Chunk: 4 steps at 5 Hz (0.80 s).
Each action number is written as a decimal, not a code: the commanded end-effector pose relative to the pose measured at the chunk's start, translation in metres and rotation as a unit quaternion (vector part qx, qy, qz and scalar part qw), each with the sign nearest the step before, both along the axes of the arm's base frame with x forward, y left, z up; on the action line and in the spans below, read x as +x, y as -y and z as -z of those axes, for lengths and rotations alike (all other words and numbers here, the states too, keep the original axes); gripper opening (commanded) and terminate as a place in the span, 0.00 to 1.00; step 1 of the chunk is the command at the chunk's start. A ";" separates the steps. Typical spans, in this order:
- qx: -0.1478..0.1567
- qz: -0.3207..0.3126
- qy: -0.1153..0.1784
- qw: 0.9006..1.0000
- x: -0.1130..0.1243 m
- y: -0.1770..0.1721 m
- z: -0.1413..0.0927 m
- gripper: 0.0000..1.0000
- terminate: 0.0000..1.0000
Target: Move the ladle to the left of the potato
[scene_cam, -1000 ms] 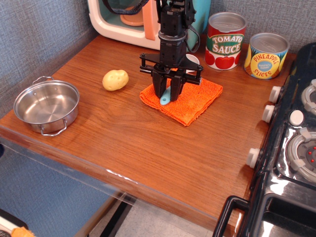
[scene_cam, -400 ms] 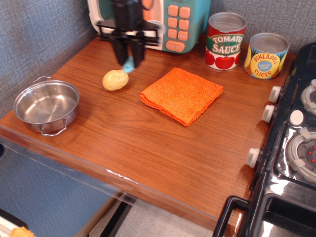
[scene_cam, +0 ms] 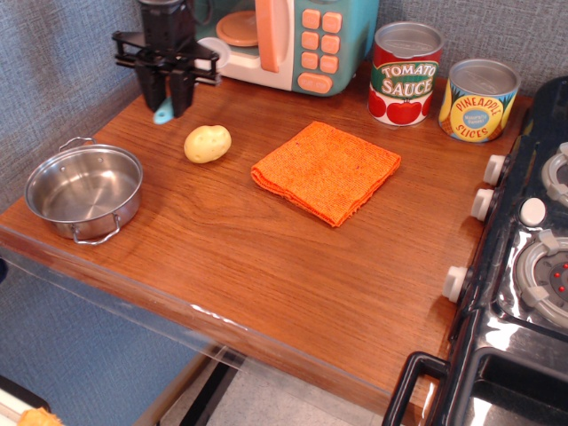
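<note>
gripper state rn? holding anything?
Gripper: closed on the ladle; its light-blue handle tip pokes out below the fingers, held above the table left of the potato.

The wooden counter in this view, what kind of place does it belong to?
Most likely a toy kitchen: a toy microwave, a tomato sauce can and stove knobs surround the wooden counter.

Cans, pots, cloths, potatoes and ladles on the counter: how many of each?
Cans: 2, tomato sauce can and pineapple can
Pots: 1, pot
Cloths: 1, cloth
Potatoes: 1, potato
Ladles: 1, ladle in the gripper
Total: 6
</note>
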<state>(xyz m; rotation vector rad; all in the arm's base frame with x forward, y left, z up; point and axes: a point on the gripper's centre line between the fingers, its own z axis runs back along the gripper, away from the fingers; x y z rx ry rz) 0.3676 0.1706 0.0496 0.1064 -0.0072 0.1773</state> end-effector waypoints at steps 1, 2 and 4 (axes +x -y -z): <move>0.027 -0.012 -0.009 1.000 0.006 -0.032 0.000 1.00 0.00; 0.020 -0.009 -0.006 1.000 0.007 -0.036 -0.005 1.00 0.00; -0.027 0.006 0.060 0.998 -0.012 -0.029 -0.050 1.00 0.00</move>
